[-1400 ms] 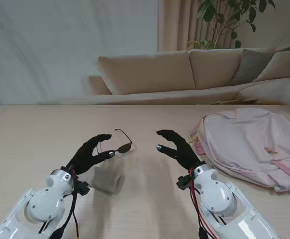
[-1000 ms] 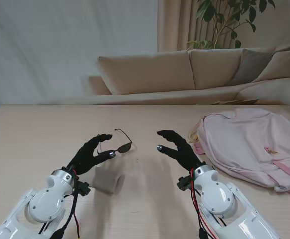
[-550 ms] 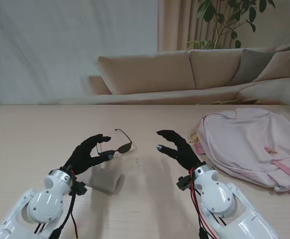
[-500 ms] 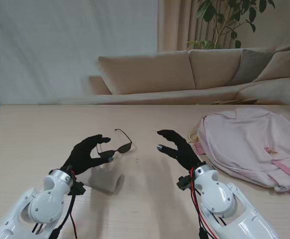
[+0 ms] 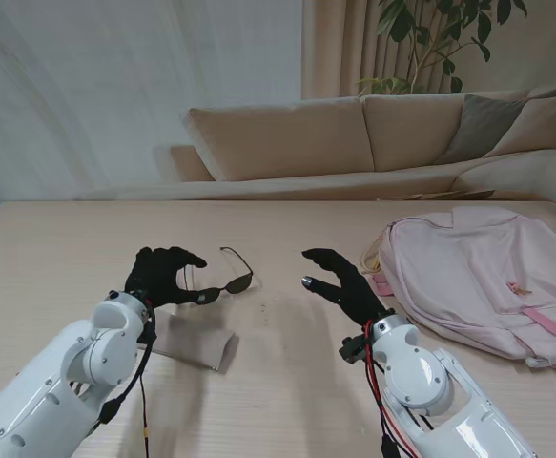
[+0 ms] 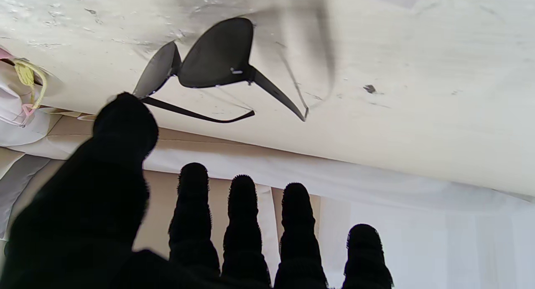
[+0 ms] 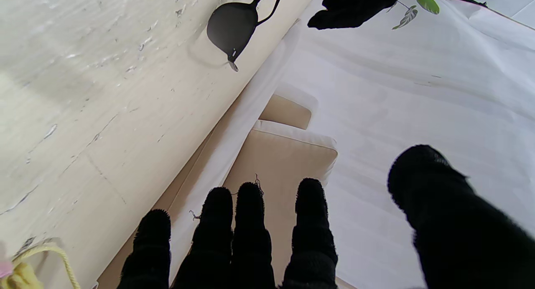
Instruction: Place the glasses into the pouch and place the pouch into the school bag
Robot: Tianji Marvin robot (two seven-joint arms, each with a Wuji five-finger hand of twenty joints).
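So nearest to me are the two white forearms, each ending in a black-gloved hand. The left hand (image 5: 163, 274) sits palm down over the table (image 5: 58, 248) with its fingers spread and nothing in them; its wrist camera shows four fingertips (image 6: 241, 193) fanned out and the thumb off to one side, the fingertips clear of the glasses (image 6: 213, 63). Right under that wrist, just nearer to me than the hand, lies the pouch (image 5: 194, 341), a flat beige thing flat on the wood, partly covered by the arm.

The right hand (image 5: 339, 282) is also loose and empty, fingers stretched forward and thumb held apart, hovering over bare tabletop. Its own wrist view shows the fingers (image 7: 250, 213) side by side with the thumb well off to the side, nothing between them.

The glasses (image 5: 222, 278) are dark-lensed with thin temples, unfolded, lying on the table just past the left hand's fingertips and off toward the right hand. They sit between the two hands but a lot closer to the left one. I can't tell from the stand view if the left thumb tip is touching the frame; the wrist view shows the tip overlapping it.

The school bag (image 5: 492, 281) is pale pink, slumped flat on the table just outboard of the right hand, with a yellowish cord (image 7: 42, 255) at its near edge.

Farther back is a beige sofa (image 5: 373, 134) and a leafy plant (image 5: 440, 38).
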